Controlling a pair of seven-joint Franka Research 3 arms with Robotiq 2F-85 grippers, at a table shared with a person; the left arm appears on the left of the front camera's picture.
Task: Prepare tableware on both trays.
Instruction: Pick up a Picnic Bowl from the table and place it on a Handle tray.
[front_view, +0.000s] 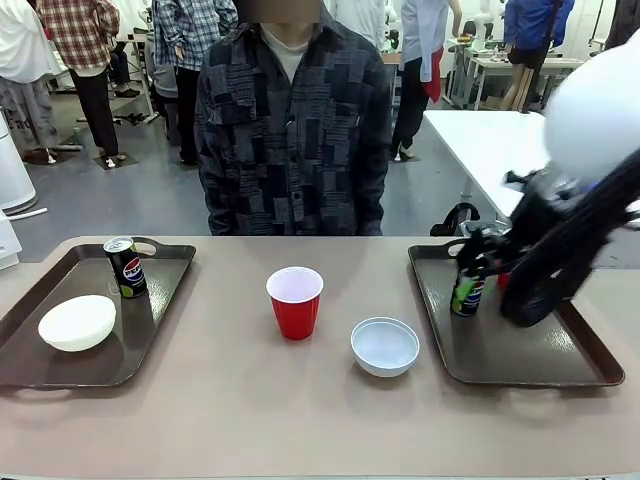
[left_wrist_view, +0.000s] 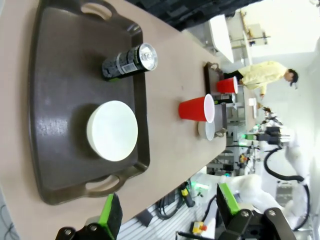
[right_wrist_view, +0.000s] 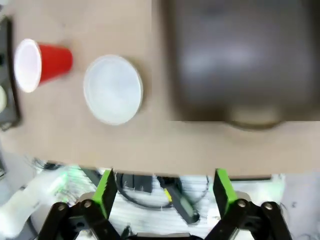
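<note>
— Where is everything sitting, going by the red plastic cup (front_view: 295, 300) with the white inside?

— That cup is standing upright on the pale brown table (front_view: 230, 400), on neither tray. A small round white bowl (front_view: 385, 346) is lying just beside it, on its right, also on bare table. Well apart on the cup's left, the dark brown rectangular plastic left tray (front_view: 150, 330) is carrying a slim black Pepsi can (front_view: 125, 266) and a second white bowl (front_view: 77, 322). On the cup's right, the matching right tray (front_view: 490, 350) is holding another can (front_view: 467, 291) and a second red cup (left_wrist_view: 227, 85), with the right arm (front_view: 560, 250) crossing in front.

— And the jaws?

— The left gripper (left_wrist_view: 167, 195) and the right gripper (right_wrist_view: 163, 175) are both gaping wide, gripping nothing.

— What is worrying you?

— The cup is light and tall, and the bowl is crowding it: a finger coming down for the bowl's rim could be tipping the cup over.
</note>
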